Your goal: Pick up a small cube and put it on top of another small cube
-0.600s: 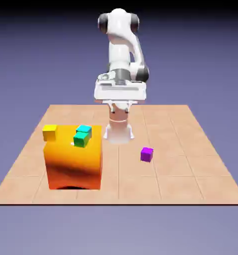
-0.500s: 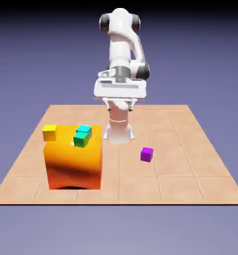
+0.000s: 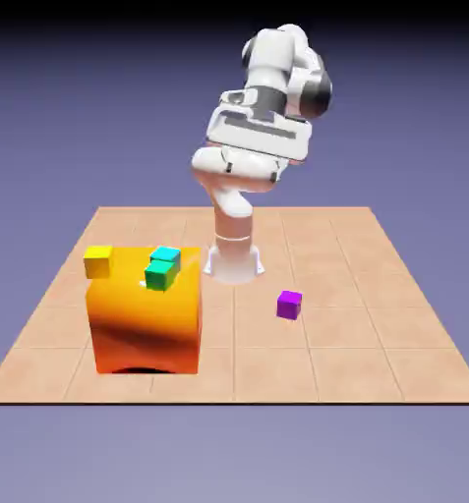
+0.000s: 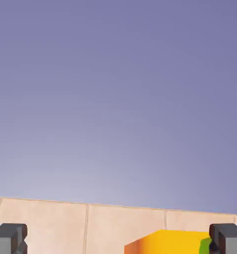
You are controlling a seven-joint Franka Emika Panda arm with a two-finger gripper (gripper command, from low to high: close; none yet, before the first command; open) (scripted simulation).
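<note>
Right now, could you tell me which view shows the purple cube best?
The exterior view: the purple cube sits in full sight on the table, apart from the orange block. The hand view shows only backdrop, table and a block corner; no purple cube.

Purple cube [image 3: 289, 305] alone on tiled worktop [image 3: 376, 344], right of centre. Yellow cube [image 3: 97, 261], cyan cube [image 3: 165, 257], green cube [image 3: 159, 276] atop orange block [image 3: 145, 324] near left edge. Arm [image 3: 263, 118] raised, clear of all.

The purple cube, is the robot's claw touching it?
Apart. The exterior view shows the purple cube alone on the table, the arm raised far above it; the hand view shows the open gripper empty.
</note>
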